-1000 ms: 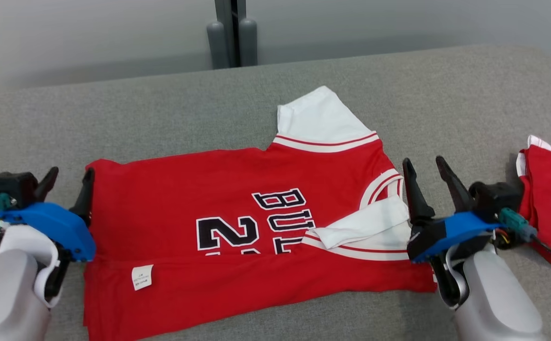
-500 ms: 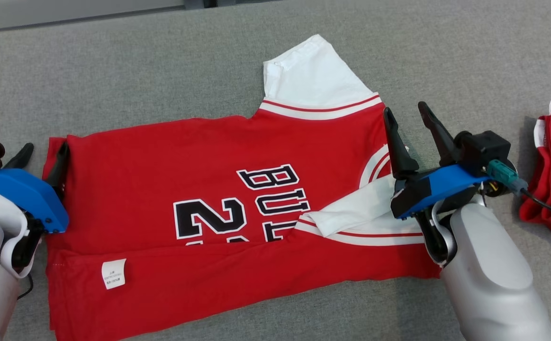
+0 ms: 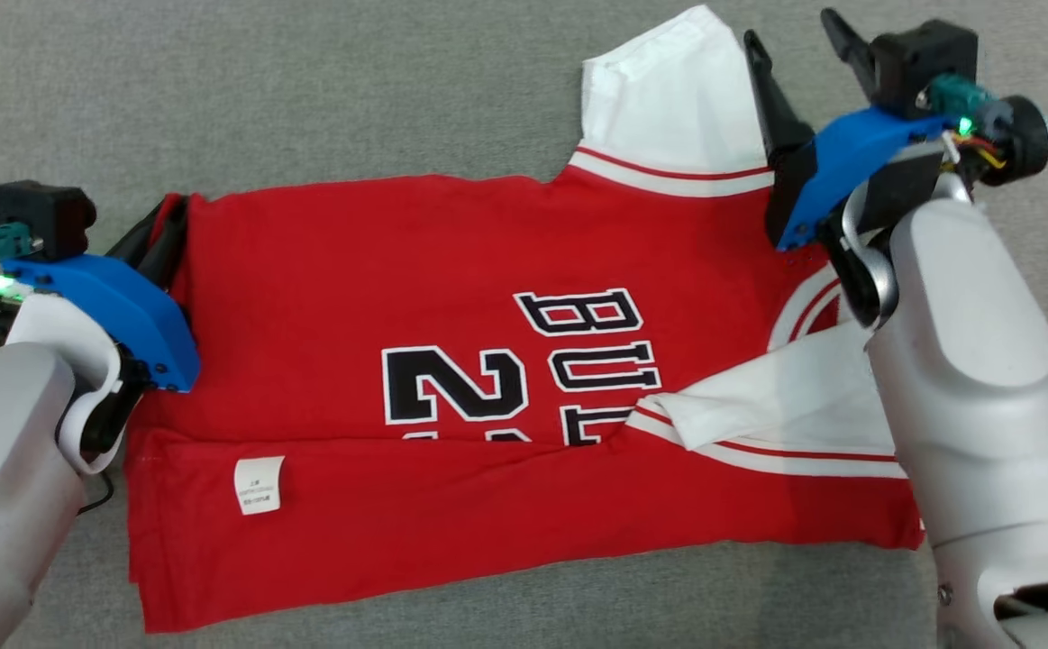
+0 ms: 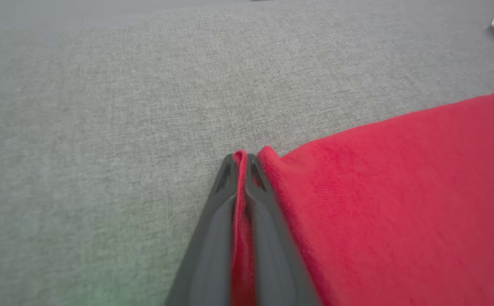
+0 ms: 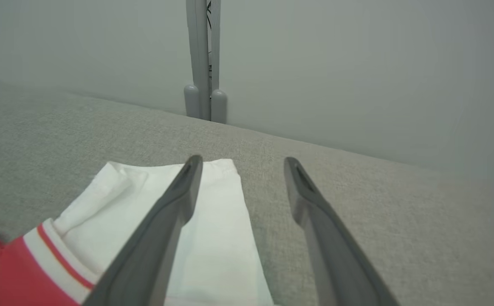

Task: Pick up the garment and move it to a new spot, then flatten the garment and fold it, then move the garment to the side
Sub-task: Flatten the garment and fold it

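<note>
Since a second ago, the left gripper [image 3: 170,214] has gone from spread to pinched on the garment [image 3: 487,361]. The right gripper [image 3: 788,27] has travelled from beside the folded-in sleeve [image 3: 785,406] up to the far white sleeve [image 3: 668,99]. The head camera has also tipped down in that time, so the whole picture has shifted.

In the left wrist view, the left fingers [image 4: 213,238] lie pressed together with a thin ridge of red cloth clamped between them, right at the hem's far corner. Behind them the blue gripper body sits low over the grey cushion [image 3: 307,90]. The pale forearm runs back to the lower left of the head view.

The right fingers [image 5: 162,229] stand wide apart and hold nothing. In the right wrist view, one crosses over the white sleeve and the other is over bare cushion just beside it. Whether either tip touches down cannot be told. The blue body slants over the shoulder trim, and the forearm reaches forward along the garment's collar end, covering part of it.

The garment lies flat across the cushion, number and letters up. Its near edge is folded over and shows a white label [image 3: 259,485].
</note>
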{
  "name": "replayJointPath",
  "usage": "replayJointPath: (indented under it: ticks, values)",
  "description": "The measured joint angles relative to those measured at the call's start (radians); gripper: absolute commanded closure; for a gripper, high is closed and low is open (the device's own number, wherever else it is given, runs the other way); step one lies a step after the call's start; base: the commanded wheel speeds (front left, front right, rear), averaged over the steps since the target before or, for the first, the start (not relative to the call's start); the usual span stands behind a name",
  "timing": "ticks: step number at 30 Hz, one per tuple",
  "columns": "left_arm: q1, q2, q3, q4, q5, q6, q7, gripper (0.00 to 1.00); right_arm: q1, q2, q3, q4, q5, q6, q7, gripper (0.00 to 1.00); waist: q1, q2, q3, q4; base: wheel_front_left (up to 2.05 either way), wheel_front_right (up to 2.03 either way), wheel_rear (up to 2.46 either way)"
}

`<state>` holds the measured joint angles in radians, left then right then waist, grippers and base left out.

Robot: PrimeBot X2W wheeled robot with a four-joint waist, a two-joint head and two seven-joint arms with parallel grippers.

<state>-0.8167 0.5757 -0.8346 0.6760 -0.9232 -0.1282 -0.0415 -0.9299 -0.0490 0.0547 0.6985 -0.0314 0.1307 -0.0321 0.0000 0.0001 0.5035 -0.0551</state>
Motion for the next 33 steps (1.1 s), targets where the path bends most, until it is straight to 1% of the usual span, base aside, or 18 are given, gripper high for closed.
replayJointPath:
  ticks: [2, 9, 15, 16, 17, 18, 19, 21, 24, 28, 30, 33]
  values:
    - [-0.024, -0.005, -0.038, -0.012, -0.007, 0.0, -0.026, 1.0, -0.044, 0.001, -0.029, 0.026, -0.036, 0.0, 0.038, 0.0, 0.0001, 0.0, 0.016, 0.023, 0.0, 0.0, 0.0]
    - [-0.113, -0.044, -0.167, -0.033, -0.047, 0.001, -0.1, 1.0, -0.167, 0.0, -0.18, 0.123, -0.143, 0.0, 0.165, 0.0, 0.0001, 0.0, 0.072, 0.114, 0.0, 0.0, 0.0]
    - [-0.177, -0.072, -0.255, -0.034, -0.091, 0.001, -0.165, 1.0, -0.227, 0.001, -0.257, 0.186, -0.235, 0.0, 0.252, 0.0, 0.0, 0.0, 0.12, 0.176, 0.0, 0.0, 0.0]
    - [-0.185, -0.075, -0.269, -0.033, -0.099, 0.001, -0.173, 1.0, -0.239, 0.001, -0.27, 0.189, -0.256, 0.0, 0.268, 0.05, 0.0, -0.0001, 0.127, 0.182, 0.0, 0.0, 0.0]
    - [-0.193, -0.077, -0.282, -0.031, -0.106, 0.0, -0.181, 1.0, -0.249, 0.0, -0.28, 0.192, -0.271, 0.0, 0.284, 0.47, -0.0001, -0.0003, 0.132, 0.187, 0.0, 0.0, 0.0]
    - [-0.199, -0.079, -0.292, -0.029, -0.115, 0.0, -0.184, 1.0, -0.254, 0.0, -0.283, 0.194, -0.279, 0.0, 0.287, 0.66, -0.0002, -0.0004, 0.136, 0.191, 0.0, 0.0, 0.0]
    - [-0.206, -0.081, -0.304, -0.027, -0.125, 0.0, -0.19, 1.0, -0.255, 0.001, -0.292, 0.194, -0.285, 0.0, 0.287, 1.0, -0.0002, -0.0004, 0.138, 0.194, 0.0, 0.0, 0.0]
    - [-0.214, -0.083, -0.322, -0.021, -0.143, -0.001, -0.2, 1.0, -0.256, 0.002, -0.301, 0.193, -0.304, 0.0, 0.284, 1.0, -0.0001, -0.0004, 0.138, 0.194, 0.0, 0.0, 0.0]
    - [-0.222, -0.084, -0.337, -0.002, -0.159, -0.001, -0.22, 1.0, -0.253, 0.002, -0.31, 0.192, -0.314, 0.0, 0.238, 1.0, 0.0, -0.0003, 0.134, 0.191, 0.0, 0.0, 0.0]
    - [-0.222, -0.095, -0.312, 0.037, -0.16, -0.005, -0.229, 1.0, -0.248, 0.002, -0.349, 0.169, -0.306, 0.0, 0.112, 1.0, 0.0002, 0.0, 0.122, 0.185, 0.0, 0.0, 0.0]
    - [-0.214, -0.102, -0.263, 0.045, -0.143, -0.005, -0.225, 1.0, -0.248, 0.001, -0.368, 0.166, -0.301, 0.0, 0.049, 1.0, 0.0003, 0.0001, 0.109, 0.182, 0.0, 0.0, 0.0]
    - [-0.19, -0.111, -0.131, 0.039, -0.066, 0.003, -0.221, 1.0, -0.246, 0.0, -0.385, 0.174, -0.28, 0.0, -0.034, 1.0, 0.0006, 0.0006, 0.087, 0.178, 0.0, 0.0, 0.0]
